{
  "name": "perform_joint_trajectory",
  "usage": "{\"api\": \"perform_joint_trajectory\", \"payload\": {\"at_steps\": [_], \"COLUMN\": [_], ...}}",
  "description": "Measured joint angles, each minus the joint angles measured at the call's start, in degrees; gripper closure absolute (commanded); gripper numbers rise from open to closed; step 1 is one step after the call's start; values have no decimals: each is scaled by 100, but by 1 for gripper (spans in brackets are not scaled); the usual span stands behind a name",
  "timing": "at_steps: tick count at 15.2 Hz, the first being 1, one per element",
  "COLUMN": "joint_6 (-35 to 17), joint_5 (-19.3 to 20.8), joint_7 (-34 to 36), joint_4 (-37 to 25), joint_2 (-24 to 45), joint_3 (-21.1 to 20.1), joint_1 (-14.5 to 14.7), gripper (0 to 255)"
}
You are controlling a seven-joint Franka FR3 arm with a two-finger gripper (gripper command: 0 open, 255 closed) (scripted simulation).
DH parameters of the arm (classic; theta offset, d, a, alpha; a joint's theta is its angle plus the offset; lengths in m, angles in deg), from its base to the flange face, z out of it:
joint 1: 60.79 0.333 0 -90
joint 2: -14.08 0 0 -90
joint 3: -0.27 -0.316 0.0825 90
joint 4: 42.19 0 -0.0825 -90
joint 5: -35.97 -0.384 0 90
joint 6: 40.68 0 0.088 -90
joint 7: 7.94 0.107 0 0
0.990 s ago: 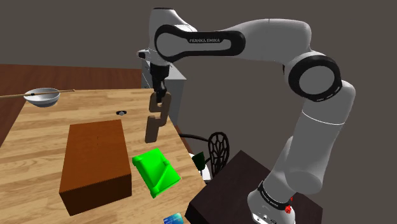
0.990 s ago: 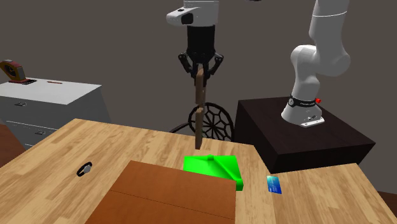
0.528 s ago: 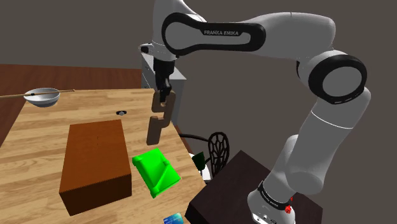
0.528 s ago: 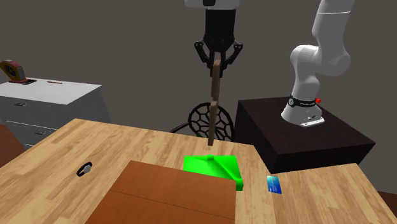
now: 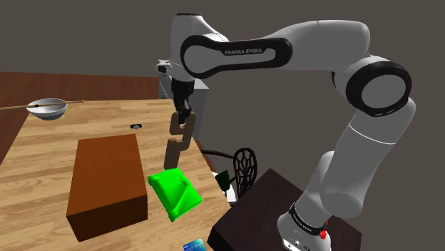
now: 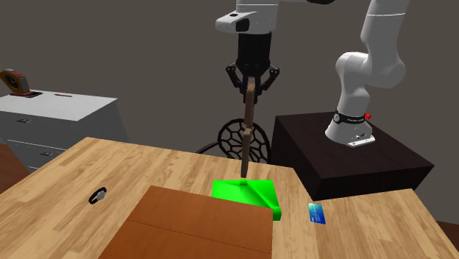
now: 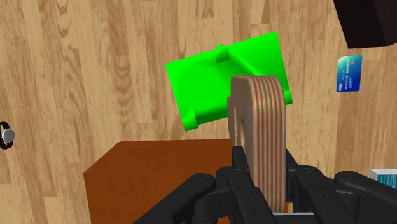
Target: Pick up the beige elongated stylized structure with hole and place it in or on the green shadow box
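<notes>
My gripper [image 5: 183, 110] [image 6: 251, 87] [image 7: 266, 184] is shut on the top end of the long brown wooden structure [image 5: 177, 139] [image 6: 247, 132] [image 7: 259, 130], which hangs upright below it. Its layered lower end sits just above the bright green shadow box [image 5: 175, 190] [image 6: 248, 193] [image 7: 222, 76]. The green box lies on the wooden table [image 5: 107, 125] [image 6: 176, 169], next to a brown block. In the wrist view the structure's end overlaps the box's edge nearest the gripper.
A large brown block [image 5: 107, 182] [image 6: 198, 228] [image 7: 159, 184] lies beside the green box. A blue card [image 6: 317, 213] [image 7: 348, 73], a small black ring [image 5: 135, 126] [image 6: 98, 196] and a bowl [image 5: 48, 108] are on the table. The dark stand [image 6: 346, 151] is behind the table.
The gripper has lowered a little with the structure, bringing its lower end closer to the green box. The arm's forearm has shifted slightly.
</notes>
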Motion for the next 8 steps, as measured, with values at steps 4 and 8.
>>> {"api": "perform_joint_trajectory", "payload": {"at_steps": [4, 8], "joint_6": [-284, -591], "joint_5": [14, 25], "joint_7": [20, 19], "joint_4": [214, 479], "joint_2": [70, 113], "joint_3": [-1, 7], "joint_1": [3, -5], "gripper": [255, 255]}}
